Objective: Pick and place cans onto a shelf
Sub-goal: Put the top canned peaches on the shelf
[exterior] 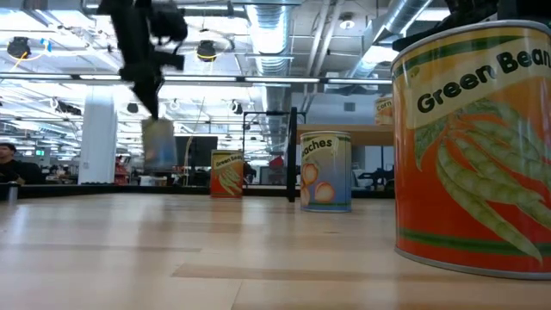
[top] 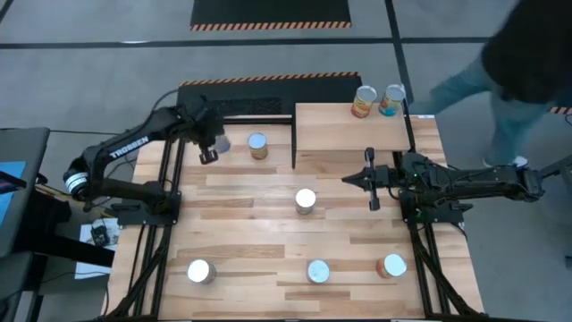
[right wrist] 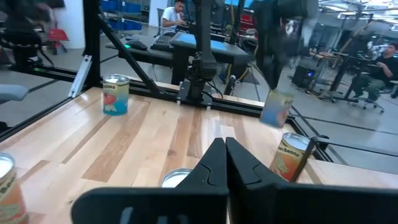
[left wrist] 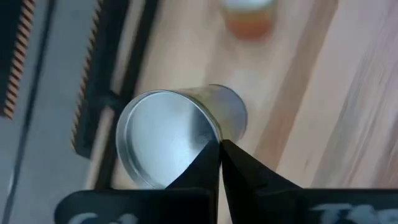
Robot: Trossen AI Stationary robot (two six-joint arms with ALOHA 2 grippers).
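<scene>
The plank tabletop carries cans labelled "Green Beans" and "Peaches". Upper left in the high view, the left claw is shut beside a silver can, holding nothing. The right claw, also shut and empty, waits below the shelf, which holds two cans.

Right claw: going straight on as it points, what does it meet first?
Likely the left arm's base across the table; the right claw aims just past the middle can, though clearance is unclear.
</scene>
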